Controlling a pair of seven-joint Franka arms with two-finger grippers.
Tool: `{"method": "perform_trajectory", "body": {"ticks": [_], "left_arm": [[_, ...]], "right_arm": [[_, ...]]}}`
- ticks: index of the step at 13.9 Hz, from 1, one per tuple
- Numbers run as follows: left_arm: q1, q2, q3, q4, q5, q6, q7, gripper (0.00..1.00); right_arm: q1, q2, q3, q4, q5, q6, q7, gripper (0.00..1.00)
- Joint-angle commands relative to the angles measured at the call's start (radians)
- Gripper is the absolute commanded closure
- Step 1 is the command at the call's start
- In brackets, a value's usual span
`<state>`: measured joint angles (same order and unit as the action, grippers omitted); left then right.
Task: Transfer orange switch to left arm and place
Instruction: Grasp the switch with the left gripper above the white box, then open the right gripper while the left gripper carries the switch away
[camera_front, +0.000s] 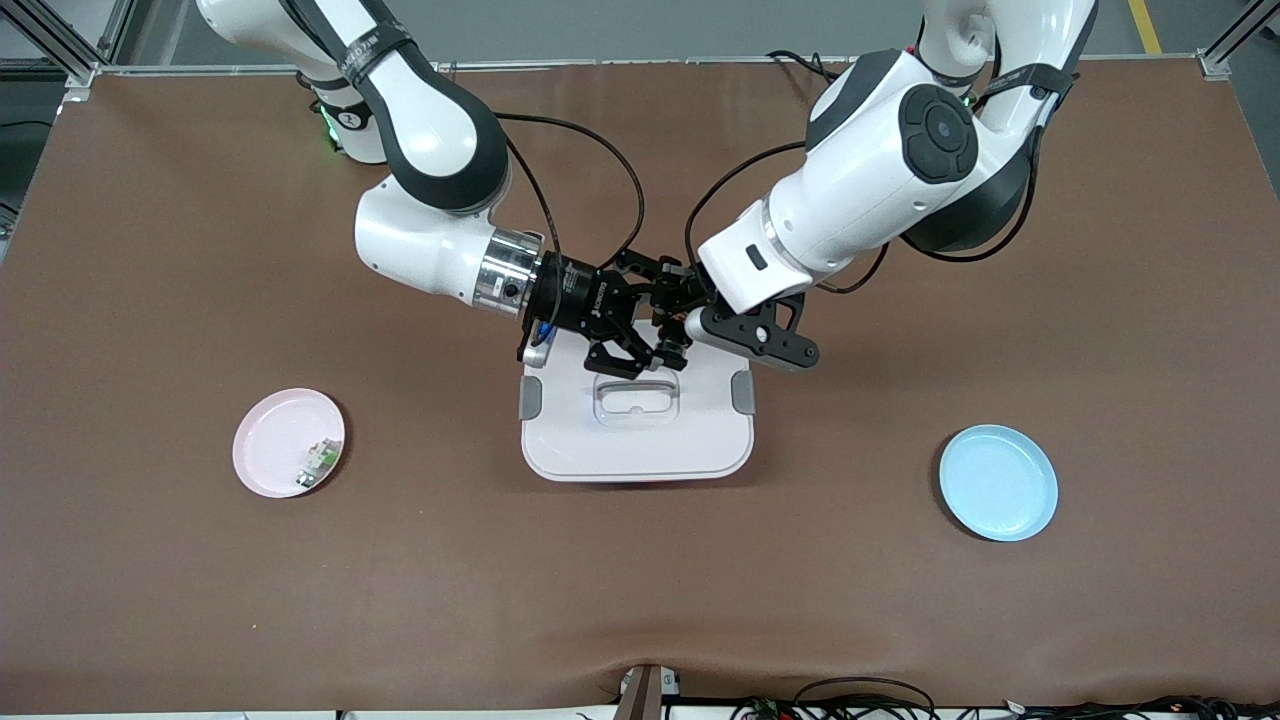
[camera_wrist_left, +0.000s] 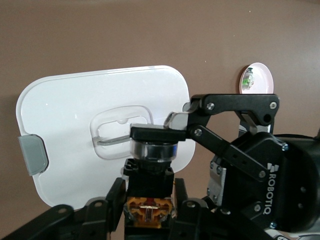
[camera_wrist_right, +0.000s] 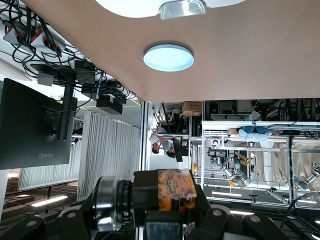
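Both grippers meeting in the air over the box (camera_front: 636, 420), above the lid edge nearest the robots' bases. Wide brown table (camera_front: 160, 250) open all round — bare stretches toward both ends and along the edge nearest the front camera. Pink plate (camera_front: 288, 442) toward the right arm's end, a small white-and-green component (camera_front: 318, 462) on it; light-blue plate (camera_front: 997, 482) toward the left arm's end, well apart from the box. Orange switch (camera_wrist_left: 149, 176) up between the two grippers: black body, glassy round cap ringed in metal, orange block with metal contacts at the base. Right gripper (camera_wrist_left: 167, 131) clamped on the cap end. Left gripper (camera_wrist_left: 150, 212) closing round the black-and-orange base — only the right holding yet.
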<state>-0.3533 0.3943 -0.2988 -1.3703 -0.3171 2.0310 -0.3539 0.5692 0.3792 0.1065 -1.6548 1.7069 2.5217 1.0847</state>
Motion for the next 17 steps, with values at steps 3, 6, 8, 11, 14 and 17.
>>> {"method": "perform_trajectory", "body": {"ticks": [3, 6, 8, 11, 14, 17], "left_arm": [[-0.004, -0.006, 0.003, 0.0, 0.02, 0.005, -0.026, 0.98], [-0.004, -0.008, 0.003, 0.0, 0.02, 0.003, -0.026, 1.0], [-0.004, -0.009, 0.003, -0.001, 0.021, 0.003, -0.025, 1.0], [-0.001, -0.011, 0.004, -0.001, 0.021, 0.003, -0.023, 1.0], [0.008, -0.017, 0.01, -0.001, 0.021, -0.005, -0.02, 1.0], [0.017, -0.02, 0.013, -0.001, 0.059, -0.012, -0.017, 1.0]], "right_arm": [[0.005, 0.004, -0.001, 0.02, -0.012, 0.011, 0.018, 0.77], [0.005, 0.004, -0.001, 0.02, -0.012, 0.009, 0.017, 0.49], [0.005, 0.004, -0.001, 0.02, -0.012, 0.009, 0.015, 0.23], [0.005, 0.003, -0.001, 0.02, -0.012, 0.009, 0.015, 0.0], [0.003, 0.003, -0.001, 0.02, -0.012, 0.009, 0.014, 0.0], [-0.002, 0.003, -0.002, 0.018, -0.013, 0.009, 0.009, 0.0]]}}
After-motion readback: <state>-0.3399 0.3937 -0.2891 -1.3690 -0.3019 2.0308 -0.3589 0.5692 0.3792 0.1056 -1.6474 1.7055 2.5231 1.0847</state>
